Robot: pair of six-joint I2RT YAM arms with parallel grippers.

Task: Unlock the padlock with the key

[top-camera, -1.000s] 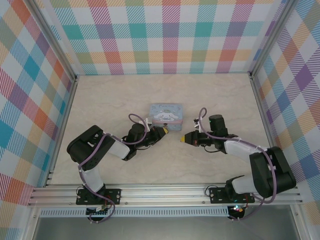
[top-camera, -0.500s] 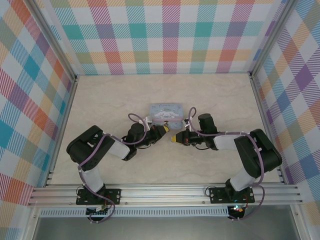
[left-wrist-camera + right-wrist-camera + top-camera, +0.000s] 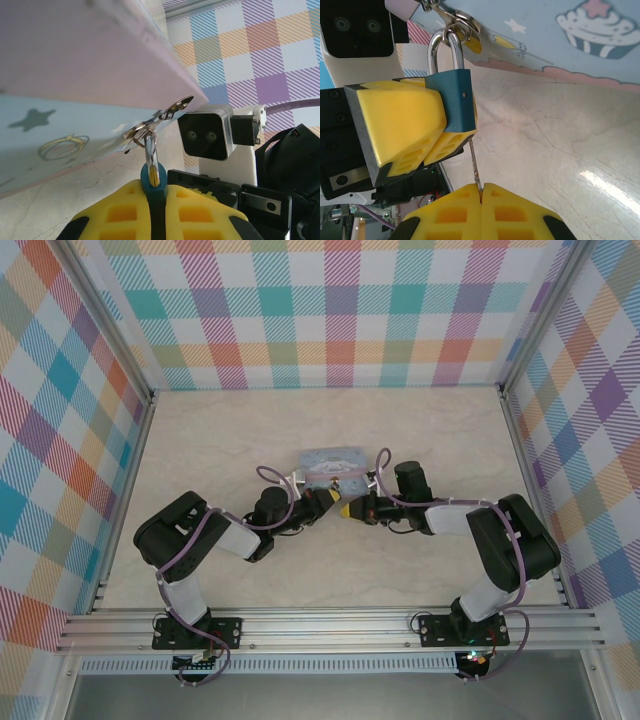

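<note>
While the padlock (image 3: 456,102) is hooked by its shackle (image 3: 445,42) through the clasp ring (image 3: 465,21) of the tin (image 3: 560,45), at mid-tabletop (image 3: 560,160) just on the near side of the tin, its blue body is pinched between the yellow fingers (image 3: 120,210) of the left pincer (image 3: 154,200), which is drawn narrow around it. The key (image 3: 474,165) is gripped by its head in the right pincer (image 3: 481,192), which is closed tight on it, and its thin shaft is pointed up at the underside of the padlock. The tip is seen to meet the lower edge of the body, but whether it has entered the keyhole cannot be told. Grasping and lining up are therefore judged done. What is judged left is for the key to be seated fully and turned, and for the shackle, which is seen closed, to be freed.
</note>
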